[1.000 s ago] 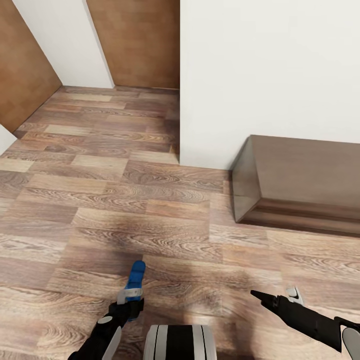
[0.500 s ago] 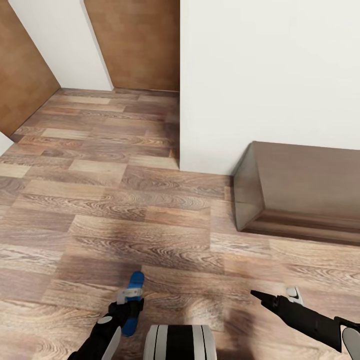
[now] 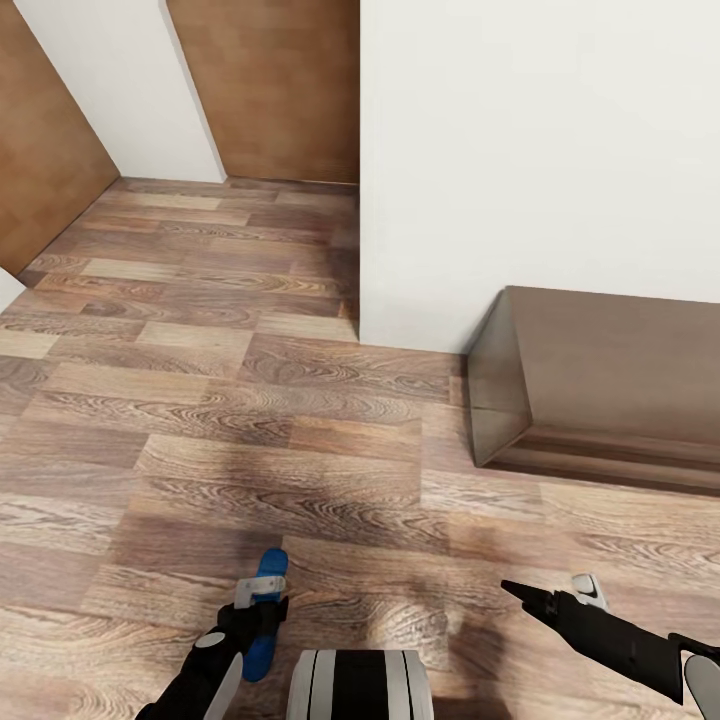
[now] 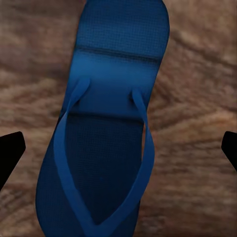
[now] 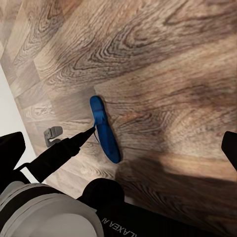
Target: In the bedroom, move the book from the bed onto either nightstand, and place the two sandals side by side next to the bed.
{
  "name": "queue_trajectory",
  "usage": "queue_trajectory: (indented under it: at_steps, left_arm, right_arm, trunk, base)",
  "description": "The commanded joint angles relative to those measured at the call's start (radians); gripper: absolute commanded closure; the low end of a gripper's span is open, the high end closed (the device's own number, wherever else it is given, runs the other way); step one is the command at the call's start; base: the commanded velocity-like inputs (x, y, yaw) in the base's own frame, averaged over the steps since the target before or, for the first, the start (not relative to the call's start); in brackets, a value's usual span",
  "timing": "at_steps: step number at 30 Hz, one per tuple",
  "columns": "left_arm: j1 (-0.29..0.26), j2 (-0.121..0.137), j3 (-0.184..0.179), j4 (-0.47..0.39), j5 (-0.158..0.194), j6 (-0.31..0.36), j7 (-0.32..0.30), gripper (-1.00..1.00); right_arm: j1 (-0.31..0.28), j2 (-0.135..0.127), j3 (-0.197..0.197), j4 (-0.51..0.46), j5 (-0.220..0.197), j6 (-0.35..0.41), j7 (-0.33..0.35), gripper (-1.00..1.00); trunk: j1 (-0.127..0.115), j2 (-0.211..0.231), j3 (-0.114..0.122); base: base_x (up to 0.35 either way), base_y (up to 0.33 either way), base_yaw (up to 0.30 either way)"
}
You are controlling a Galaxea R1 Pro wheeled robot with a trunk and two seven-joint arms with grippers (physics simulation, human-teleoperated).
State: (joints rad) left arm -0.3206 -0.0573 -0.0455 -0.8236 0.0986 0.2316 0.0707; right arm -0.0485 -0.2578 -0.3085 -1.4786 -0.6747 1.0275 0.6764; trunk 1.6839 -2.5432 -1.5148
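One bright blue sandal (image 3: 268, 572) lies flat on the wood-plank floor (image 3: 250, 420), straps up, close in front of my base. My left gripper (image 3: 262, 602) hovers right over it. In the left wrist view the sandal (image 4: 106, 123) lies between the black fingertips (image 4: 10, 154), which stand wide apart and clear of its edges, so that gripper is open. My right gripper (image 3: 550, 592) hangs open and empty above bare floor to the right. Its wrist view shows the sandal (image 5: 104, 129) with a left finger (image 5: 74, 144) beside it. The book, the bed, the nightstand and the other sandal are out of view.
A low dark brown cabinet (image 3: 610, 380) stands against the white wall (image 3: 540, 150) at the right. The wall's corner (image 3: 360, 300) juts out ahead. Beyond it the floor runs back left to brown doors (image 3: 280, 90). Open floor lies ahead and to the left.
The whole picture has slid down a little, so the camera has moved forward. The sandal now lies further under the left gripper. Both grippers keep their pose.
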Motion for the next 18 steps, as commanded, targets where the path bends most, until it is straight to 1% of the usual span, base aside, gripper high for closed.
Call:
queue_trajectory:
  at_steps: [1, 3, 18]
  left_arm:
    - [0.0, 0.001, -0.003, -0.002, 0.01, 0.005, 0.007, -1.0]
    - [0.0, 0.001, -0.003, -0.002, 0.01, 0.007, 0.007, -1.0]
    - [0.0, 0.0, -0.003, -0.002, 0.01, 0.008, 0.008, -1.0]
  right_arm:
    - [-0.001, 0.0, -0.001, 0.0, 0.004, 0.005, 0.006, -1.0]
    - [-0.001, 0.0, -0.001, 0.0, 0.004, 0.005, 0.006, -1.0]
    - [-0.001, 0.0, -0.001, 0.0, 0.004, 0.005, 0.006, -1.0]
  trunk:
    - [0.0, 0.0, -0.001]
    - [0.0, 0.0, -0.001]
    - [0.007, -0.004, -0.059]
  base:
    - [0.0, 0.0, 0.0]
    - [0.0, 0.0, 0.0]
    - [0.0, 0.0, 0.0]
